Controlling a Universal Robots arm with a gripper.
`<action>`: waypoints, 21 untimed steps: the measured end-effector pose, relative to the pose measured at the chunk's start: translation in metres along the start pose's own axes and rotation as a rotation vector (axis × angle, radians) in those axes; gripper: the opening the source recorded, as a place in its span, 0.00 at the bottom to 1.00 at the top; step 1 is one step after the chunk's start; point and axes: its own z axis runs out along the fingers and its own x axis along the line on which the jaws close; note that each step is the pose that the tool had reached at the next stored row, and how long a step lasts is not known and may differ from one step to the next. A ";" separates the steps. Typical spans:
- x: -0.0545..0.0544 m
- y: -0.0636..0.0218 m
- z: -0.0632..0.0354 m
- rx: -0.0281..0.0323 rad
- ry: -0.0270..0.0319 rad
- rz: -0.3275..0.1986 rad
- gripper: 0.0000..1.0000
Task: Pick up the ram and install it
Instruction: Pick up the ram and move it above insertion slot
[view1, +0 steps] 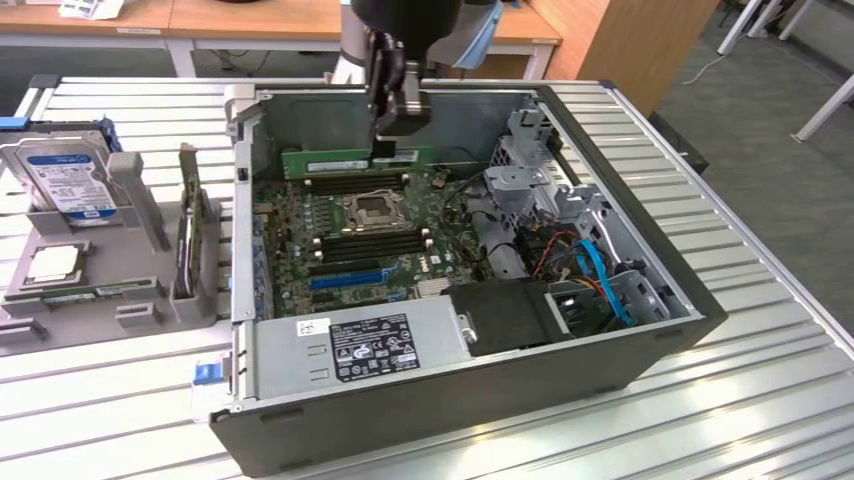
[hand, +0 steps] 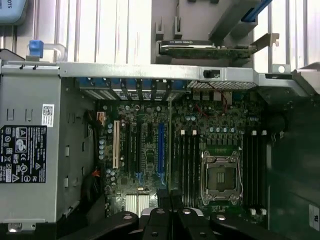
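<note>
Exterior view: hand (view1: 395, 148) clamped on the ram (view1: 327, 160), which is held level above the motherboard (view1: 300, 215) near the far wall of the case (view1: 467, 400), apparently aligned with the memory slots (view1: 367, 243).

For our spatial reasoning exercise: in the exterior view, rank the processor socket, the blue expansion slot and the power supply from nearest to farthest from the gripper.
1. Processor socket: mid-board, closest to the gripper, which grips the ram.
2. Blue expansion slot: farther along the board, toward the camera.
3. Power supply: at the case's camera-side edge.
</note>
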 end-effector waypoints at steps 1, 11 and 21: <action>0.000 -0.0032 -0.0002 0.0000 0.0001 0.000 0.12; 0.000 -0.0317 -0.0016 -0.0001 0.0001 0.000 0.12; -0.008 -0.0317 -0.0008 -0.0001 0.0001 0.000 0.12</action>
